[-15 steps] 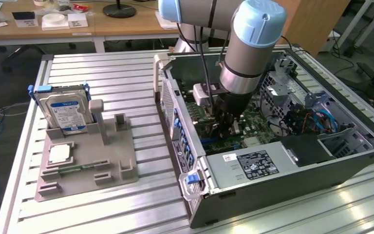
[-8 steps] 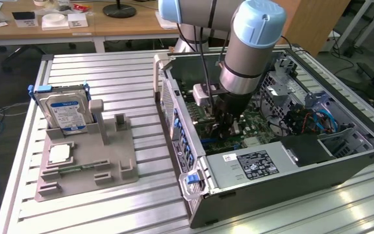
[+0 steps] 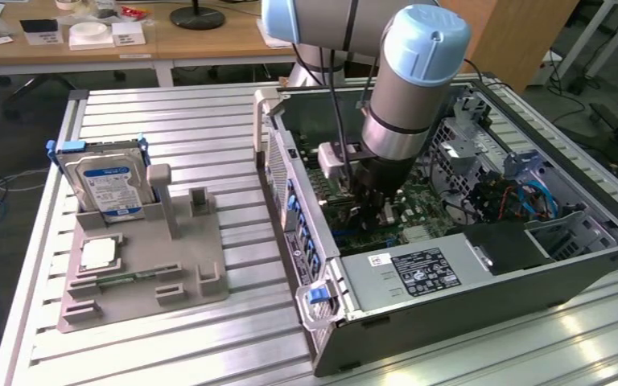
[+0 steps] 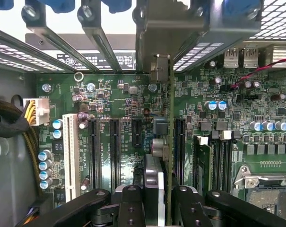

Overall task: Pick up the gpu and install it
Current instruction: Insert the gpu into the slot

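The gpu (image 4: pixel 162 156) is standing edge-on over the motherboard (image 4: pixel 114 99) slots inside the computer case (image 3: pixel 566 265), its bracket meeting the rear wall. The pincer (image 4: pixel 154 198) is clenching it from above; the hard drive (image 3: pixel 105 181) is sitting well aside.

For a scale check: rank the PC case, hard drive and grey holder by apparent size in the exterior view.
1. PC case, clearly largest.
2. Grey holder.
3. Hard drive, smallest, standing in the holder.

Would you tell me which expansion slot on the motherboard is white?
The long white slot nearest the yellow power cables; the other slots beside it are black. The gripper holds the gpu farther along.
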Controlling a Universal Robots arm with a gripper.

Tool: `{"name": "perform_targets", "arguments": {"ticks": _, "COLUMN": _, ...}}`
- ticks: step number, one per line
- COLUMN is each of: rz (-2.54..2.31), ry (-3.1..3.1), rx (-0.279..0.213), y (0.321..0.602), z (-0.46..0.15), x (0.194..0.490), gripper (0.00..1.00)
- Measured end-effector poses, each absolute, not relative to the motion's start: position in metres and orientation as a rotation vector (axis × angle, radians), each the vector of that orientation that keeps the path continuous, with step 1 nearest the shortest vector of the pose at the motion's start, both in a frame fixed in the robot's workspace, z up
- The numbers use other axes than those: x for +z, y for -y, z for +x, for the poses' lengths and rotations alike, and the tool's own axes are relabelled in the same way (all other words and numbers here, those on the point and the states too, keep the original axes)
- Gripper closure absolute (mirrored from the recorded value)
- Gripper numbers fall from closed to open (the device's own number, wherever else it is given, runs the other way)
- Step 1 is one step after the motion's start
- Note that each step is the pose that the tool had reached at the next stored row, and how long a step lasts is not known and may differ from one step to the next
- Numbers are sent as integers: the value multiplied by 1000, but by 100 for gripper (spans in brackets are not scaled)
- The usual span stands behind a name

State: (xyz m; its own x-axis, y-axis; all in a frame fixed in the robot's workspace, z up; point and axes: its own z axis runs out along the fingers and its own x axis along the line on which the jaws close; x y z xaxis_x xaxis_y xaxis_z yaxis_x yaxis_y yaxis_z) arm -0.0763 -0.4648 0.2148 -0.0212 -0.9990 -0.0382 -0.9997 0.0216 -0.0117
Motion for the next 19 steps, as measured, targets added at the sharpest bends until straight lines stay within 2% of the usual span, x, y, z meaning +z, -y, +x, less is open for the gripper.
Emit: {"name": "perform_targets", "arguments": {"ticks": 19, "rz": -2173, "ry": -2220, "rx": 30, "y": 465, "z": -76, "x": 204, "gripper": 72}}
